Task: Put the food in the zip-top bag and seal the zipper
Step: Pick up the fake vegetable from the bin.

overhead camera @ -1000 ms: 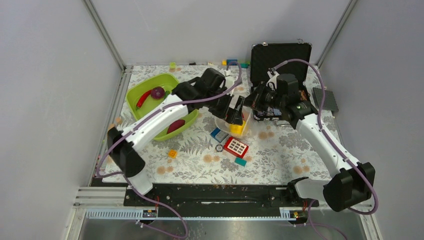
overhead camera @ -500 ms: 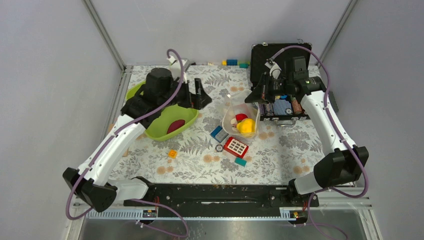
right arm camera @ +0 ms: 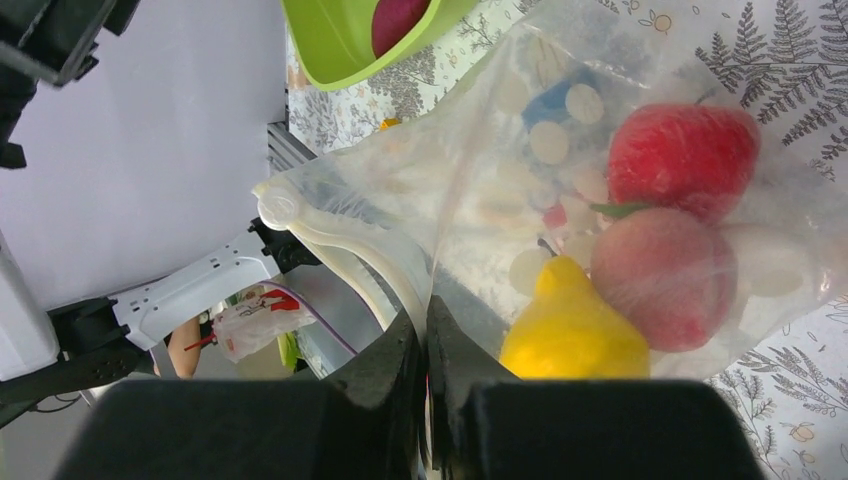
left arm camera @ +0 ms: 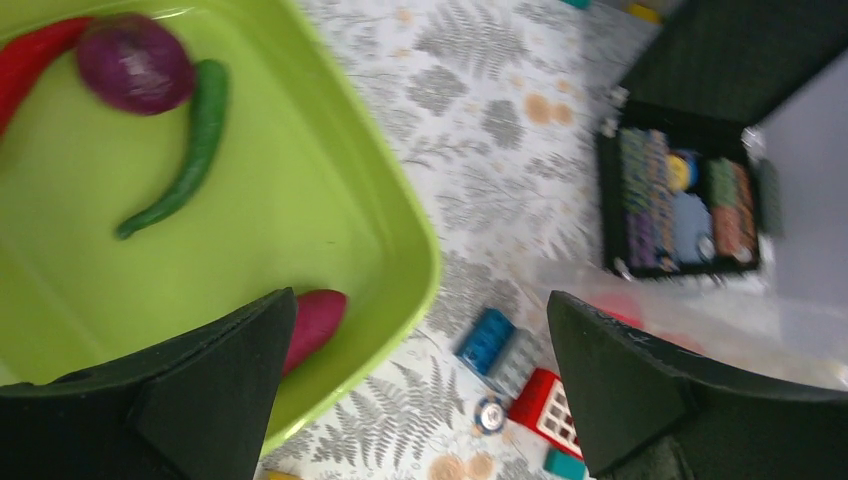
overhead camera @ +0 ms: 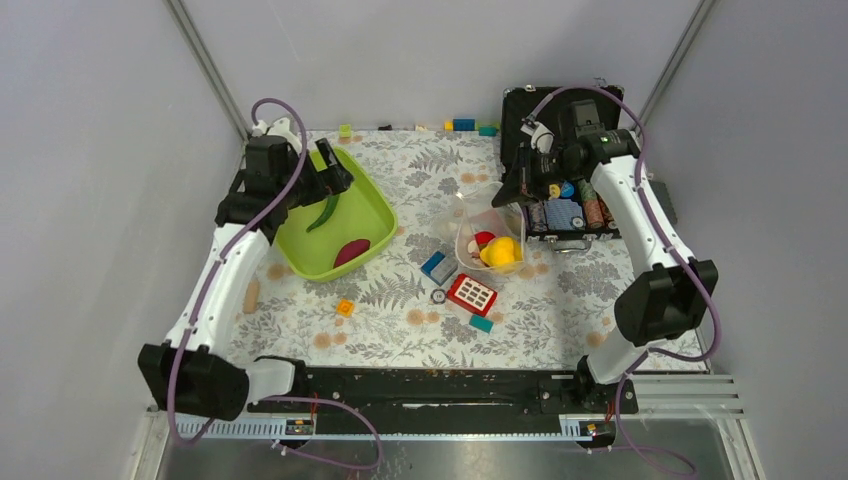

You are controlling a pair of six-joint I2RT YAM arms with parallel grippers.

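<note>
The zip-top bag lies mid-table, its mouth edge lifted by my right gripper, which is shut on the plastic just below the zipper. Inside the bag I see a yellow pear, a pink peach and a round red fruit. My left gripper hangs open over the lime-green tub, holding nothing. In the tub lie a purple onion, a green chili, a red chili and a dark red piece.
A black case of poker chips stands open at the back right, right behind the right gripper. Loose blocks lie in front of the bag: blue, red, teal, orange, and one chip.
My left arm has swung away from the bag to the far left, over the green tub. The right gripper kept its hold on the bag's edge and stayed near the case.
</note>
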